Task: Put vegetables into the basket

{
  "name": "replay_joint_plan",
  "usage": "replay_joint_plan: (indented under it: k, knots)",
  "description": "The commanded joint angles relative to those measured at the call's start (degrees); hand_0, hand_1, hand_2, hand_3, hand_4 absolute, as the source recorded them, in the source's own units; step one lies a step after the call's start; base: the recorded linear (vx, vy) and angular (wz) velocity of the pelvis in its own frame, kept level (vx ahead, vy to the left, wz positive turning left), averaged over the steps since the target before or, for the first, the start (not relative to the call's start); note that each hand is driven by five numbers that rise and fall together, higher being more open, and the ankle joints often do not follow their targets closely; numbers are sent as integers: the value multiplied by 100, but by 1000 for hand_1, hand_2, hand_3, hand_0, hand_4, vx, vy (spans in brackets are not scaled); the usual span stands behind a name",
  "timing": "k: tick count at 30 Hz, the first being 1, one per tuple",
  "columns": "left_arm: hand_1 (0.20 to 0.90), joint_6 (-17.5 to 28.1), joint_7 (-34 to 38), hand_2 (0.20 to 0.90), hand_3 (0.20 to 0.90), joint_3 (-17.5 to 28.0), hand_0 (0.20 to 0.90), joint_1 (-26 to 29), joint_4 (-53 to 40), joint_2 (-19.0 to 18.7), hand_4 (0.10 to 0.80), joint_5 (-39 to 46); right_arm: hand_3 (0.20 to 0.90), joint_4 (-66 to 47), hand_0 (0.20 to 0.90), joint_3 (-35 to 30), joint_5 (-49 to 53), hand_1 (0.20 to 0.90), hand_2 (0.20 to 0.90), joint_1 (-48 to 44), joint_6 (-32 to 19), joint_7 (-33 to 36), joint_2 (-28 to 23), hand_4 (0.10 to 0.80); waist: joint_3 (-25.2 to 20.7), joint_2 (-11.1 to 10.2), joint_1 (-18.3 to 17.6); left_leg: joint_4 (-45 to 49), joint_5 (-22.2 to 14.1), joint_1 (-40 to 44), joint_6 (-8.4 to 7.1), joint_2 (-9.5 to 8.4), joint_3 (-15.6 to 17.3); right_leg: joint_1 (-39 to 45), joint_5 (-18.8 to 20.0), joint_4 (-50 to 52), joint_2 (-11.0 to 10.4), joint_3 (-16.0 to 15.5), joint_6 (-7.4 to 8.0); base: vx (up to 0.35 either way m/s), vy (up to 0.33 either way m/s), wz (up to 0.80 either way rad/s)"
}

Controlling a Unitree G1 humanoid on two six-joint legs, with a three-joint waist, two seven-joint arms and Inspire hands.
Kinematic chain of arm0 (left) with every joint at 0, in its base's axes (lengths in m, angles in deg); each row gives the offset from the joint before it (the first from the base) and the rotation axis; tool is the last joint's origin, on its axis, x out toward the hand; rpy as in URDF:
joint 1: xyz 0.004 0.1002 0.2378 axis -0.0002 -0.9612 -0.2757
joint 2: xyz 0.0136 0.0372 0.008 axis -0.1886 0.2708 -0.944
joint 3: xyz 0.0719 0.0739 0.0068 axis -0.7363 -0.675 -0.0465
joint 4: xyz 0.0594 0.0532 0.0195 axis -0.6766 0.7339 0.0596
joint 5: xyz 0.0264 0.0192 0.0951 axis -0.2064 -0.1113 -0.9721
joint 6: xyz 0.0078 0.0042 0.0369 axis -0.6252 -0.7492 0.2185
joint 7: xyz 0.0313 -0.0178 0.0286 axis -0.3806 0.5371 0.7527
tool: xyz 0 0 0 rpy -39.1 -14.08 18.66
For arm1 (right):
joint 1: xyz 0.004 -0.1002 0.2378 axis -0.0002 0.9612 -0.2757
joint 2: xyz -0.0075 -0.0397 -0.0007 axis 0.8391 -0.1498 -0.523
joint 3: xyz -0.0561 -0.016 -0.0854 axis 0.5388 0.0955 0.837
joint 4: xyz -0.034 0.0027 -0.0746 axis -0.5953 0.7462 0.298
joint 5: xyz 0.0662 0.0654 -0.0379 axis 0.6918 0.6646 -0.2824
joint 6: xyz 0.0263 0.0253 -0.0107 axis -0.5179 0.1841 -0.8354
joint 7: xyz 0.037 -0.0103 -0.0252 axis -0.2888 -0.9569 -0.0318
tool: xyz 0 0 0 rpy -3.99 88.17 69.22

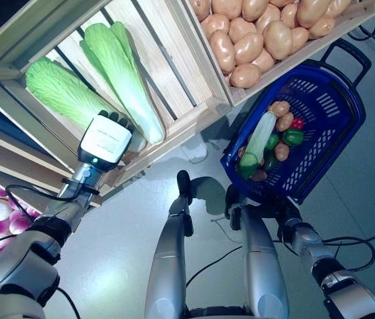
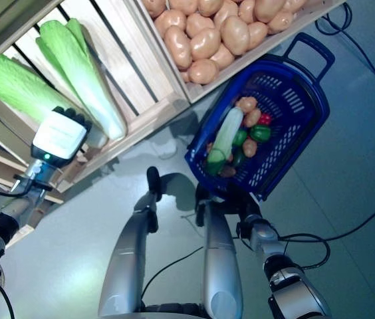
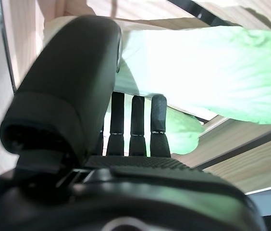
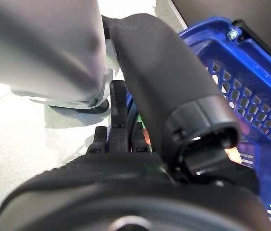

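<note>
From the left eye view, we reach our left hand [image 1: 106,139] toward the cabbage [image 1: 124,80] at eleven o'clock in the crate [image 1: 174,100], fingers straight in its wrist view, judging it bulky, soft-leaved, best gripped mid-stalk, while our right hand [image 4: 126,130] rests open by the basket [image 1: 320,113] rim.

Open floor [image 1: 134,226] lies between the crate [image 1: 174,106] and the basket [image 1: 327,113]. The crate's front rim stands before the cabbages [image 1: 124,73]. Vegetables fill the basket's near end; its far end is free.
</note>
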Motion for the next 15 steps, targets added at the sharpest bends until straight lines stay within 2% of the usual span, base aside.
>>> replay_joint_plan:
  k: [1,11,15]
  knots:
    - [300,-85,-398,300,300,274,300,-180,199,-23,400,205,900,-169,900,60,249,900,900,113,-51,262,-282,800,-8,64,30,974,-937,-202,-262,-7,164,161,926,-1097,149,204,209,0,0,0]
    - [300,68,-404,300,300,203,300,20,45,-108,400,386,900,-80,900,61,270,900,900,70,-90,253,-247,800,-8,79,28,984,-948,-167,-255,0,185,207,917,-1106,139,203,201,8,-1,-3]
    - [300,325,-184,300,300,189,300,88,-166,-181,400,596,900,-44,900,63,277,900,900,85,-100,258,-236,800,-8,86,35,977,-956,-142,-256,-3,175,227,912,-1112,140,206,199,0,0,0]
